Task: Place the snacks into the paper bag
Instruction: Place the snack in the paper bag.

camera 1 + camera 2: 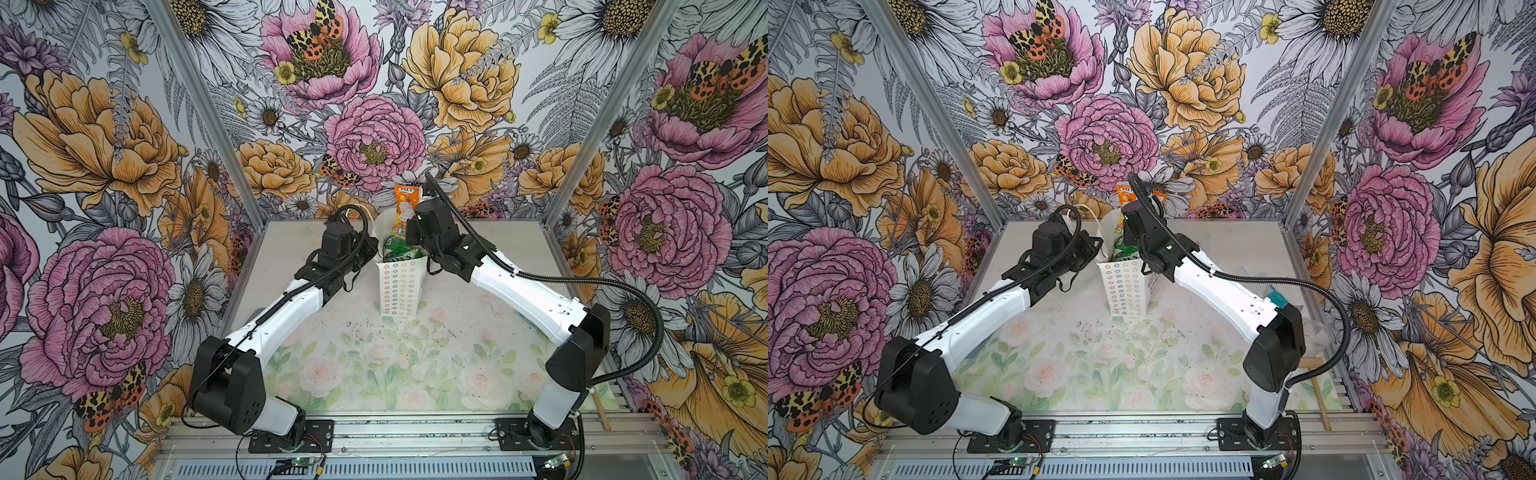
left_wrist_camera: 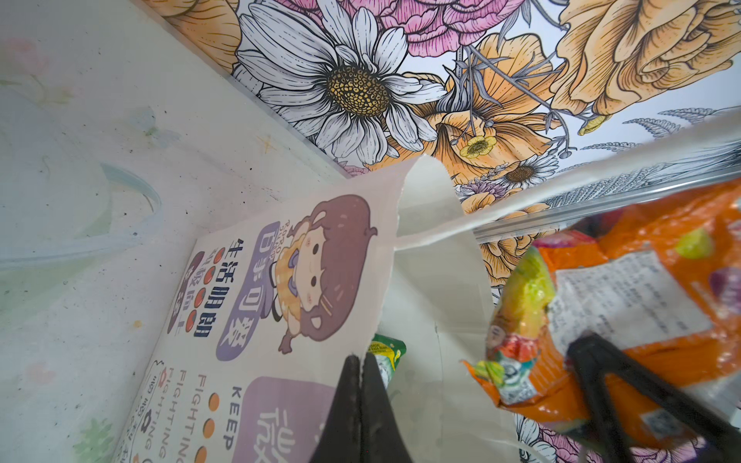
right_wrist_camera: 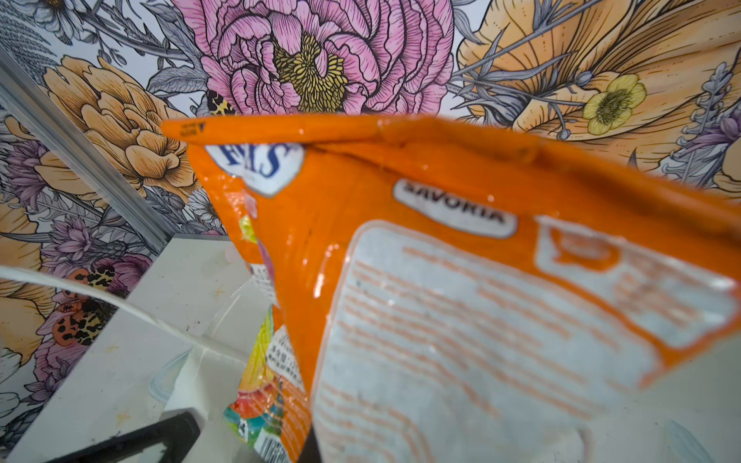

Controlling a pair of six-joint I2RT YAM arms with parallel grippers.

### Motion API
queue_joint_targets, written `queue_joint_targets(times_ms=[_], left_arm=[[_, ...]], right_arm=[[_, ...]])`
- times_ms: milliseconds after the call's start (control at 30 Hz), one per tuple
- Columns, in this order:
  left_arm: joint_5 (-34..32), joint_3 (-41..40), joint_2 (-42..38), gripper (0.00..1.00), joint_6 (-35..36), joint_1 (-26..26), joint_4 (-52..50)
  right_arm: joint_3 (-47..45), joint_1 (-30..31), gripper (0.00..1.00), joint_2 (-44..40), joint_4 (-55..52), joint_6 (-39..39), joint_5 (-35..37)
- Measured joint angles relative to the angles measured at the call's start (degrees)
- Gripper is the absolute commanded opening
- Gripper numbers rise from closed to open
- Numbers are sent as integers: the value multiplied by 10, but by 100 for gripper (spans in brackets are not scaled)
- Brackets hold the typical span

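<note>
Late stage of loading. Nearest, at the table's right edge, a wooden mallet (image 1: 1320, 399) lies well apart from the work. Only a top view shows a teal item (image 1: 1276, 296), possibly one more packet, half hidden behind the right forearm, so some loading probably remains. Mid-table the paper bag (image 1: 400, 286) stands upright with green packets (image 1: 395, 249) inside. The left gripper (image 2: 361, 360), fingers together, is clamped on the bag's rim; only the left wrist view shows this grip and the cartoon face. Farthest, the right gripper (image 2: 587, 350) pinches the orange packet (image 1: 405, 203) upright over the bag's mouth, not yet released. Its "SAVORIA" mark reads only in the right wrist view.
</note>
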Motion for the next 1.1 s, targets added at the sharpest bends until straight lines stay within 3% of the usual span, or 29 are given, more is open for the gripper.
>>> queue_joint_targets(times_ms=[500,833,1100], left_arm=[[4,0,0,0,0,3,0],[4,0,0,0,-2,3,0],[4,0,0,0,-2,3,0]], right_arm=[[-11,5,0,0,-42,-25,-4],[-12,7,0,-1,-82,-10,-48],[-12,8,15,-12,-96,3,-87]])
